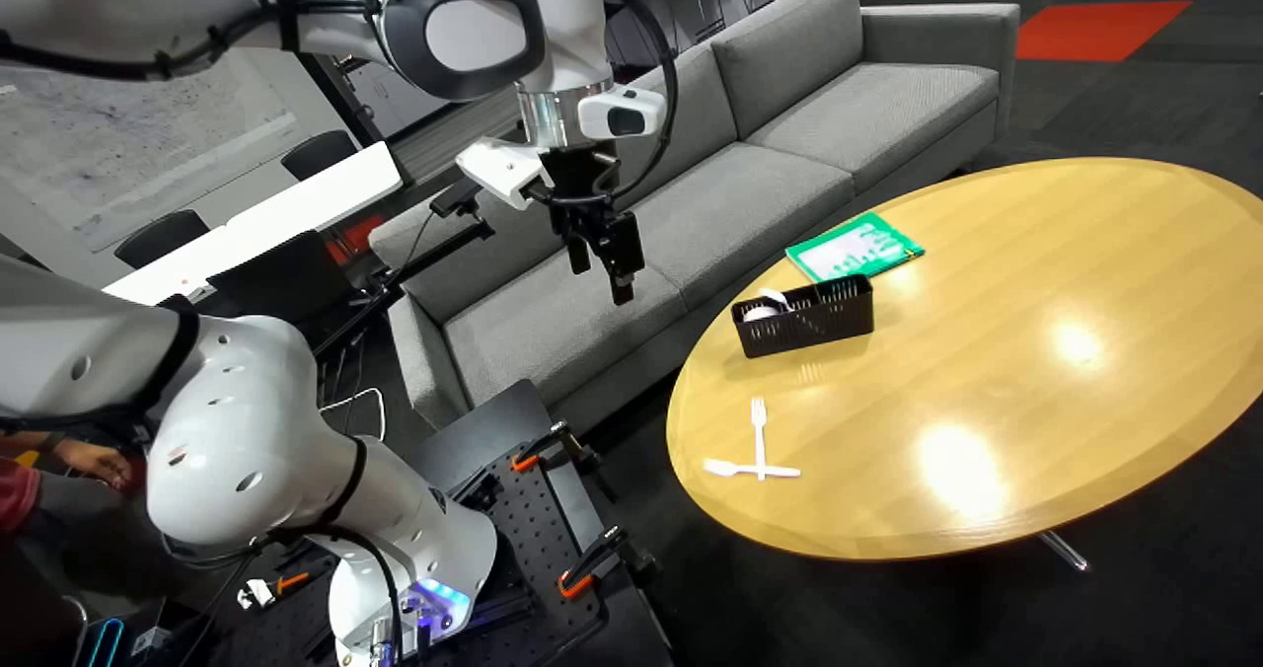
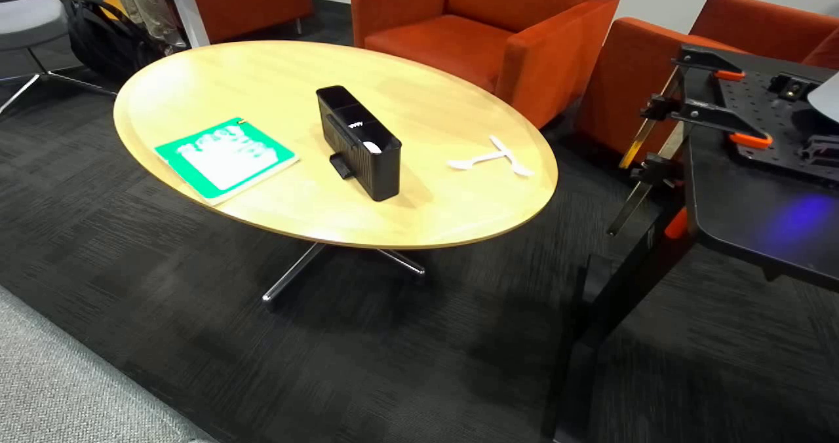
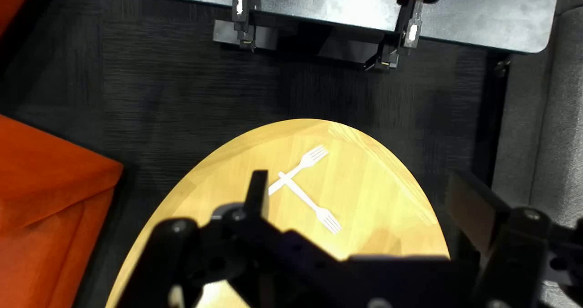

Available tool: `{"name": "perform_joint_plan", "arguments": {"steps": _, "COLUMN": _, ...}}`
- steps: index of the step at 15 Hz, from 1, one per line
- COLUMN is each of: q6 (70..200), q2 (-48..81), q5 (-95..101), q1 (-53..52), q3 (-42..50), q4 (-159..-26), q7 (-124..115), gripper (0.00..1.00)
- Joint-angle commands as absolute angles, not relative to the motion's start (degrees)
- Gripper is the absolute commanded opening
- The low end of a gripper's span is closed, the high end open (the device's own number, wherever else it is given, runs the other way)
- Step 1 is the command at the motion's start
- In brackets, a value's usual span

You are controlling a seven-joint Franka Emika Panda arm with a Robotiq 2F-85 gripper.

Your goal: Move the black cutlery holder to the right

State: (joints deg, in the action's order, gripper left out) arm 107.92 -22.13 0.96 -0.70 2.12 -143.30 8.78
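Gripper [image 3: 368, 199] hangs clear of the table [image 1: 1016, 381], fingers wide apart, holding nothing. Black cutlery holder [image 1: 811, 329] sits upright on it in both exterior views, between flat green item [image 1: 854, 247] and crossed white forks [image 3: 301, 195]; white items [image 1: 759, 314] inside.

Pale wooden table [image 1: 1125, 262] — black cutlery holder [image 1: 811, 330], green-and-white booklet [image 2: 226, 158] just beside it, two white forks [image 1: 760, 471] crossed

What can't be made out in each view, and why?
Lower parts of the white pieces in the holder: behind its wall in an exterior view.
Handle end of one fork: behind a gripper finger in the wrist view.
Person: cut off by the left edge in an exterior view.
Fine detail on the green item: washed out in an exterior view.
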Motion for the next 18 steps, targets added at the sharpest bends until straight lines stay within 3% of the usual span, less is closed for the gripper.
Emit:
{"name": "perform_joint_plan", "arguments": {"steps": 1, "q6": 107.8, "q2": -22.1, "q5": 0.9, "q1": -0.6, "q3": 2.0, "q4": -143.2, "q7": 8.8, "gripper": 1.0}}
{"name": "perform_joint_plan", "arguments": {"steps": 5, "q6": 118.5, "q2": -13.3, "q5": -9.8, "q1": -1.4, "q3": 1.4, "q4": -140.3, "q7": 0.5, "gripper": 1.0}}
{"name": "perform_joint_plan", "arguments": {"steps": 10, "q6": 145.9, "q2": 1.9, "q5": -18.0, "q1": -2.9, "q3": -1.5, "q4": -135.6, "q7": -6.5, "gripper": 1.0}}
{"name": "perform_joint_plan", "arguments": {"steps": 13, "q6": 158.7, "q2": 13.2, "q5": -13.0, "q1": -3.5, "q3": -2.4, "q4": -130.0, "q7": -16.0, "gripper": 1.0}}
{"name": "perform_joint_plan", "arguments": {"steps": 18, "q6": 163.4, "q2": 30.0, "q5": -2.3, "q1": -11.6, "q3": 6.6, "q4": -117.3, "q7": -32.7, "gripper": 1.0}}
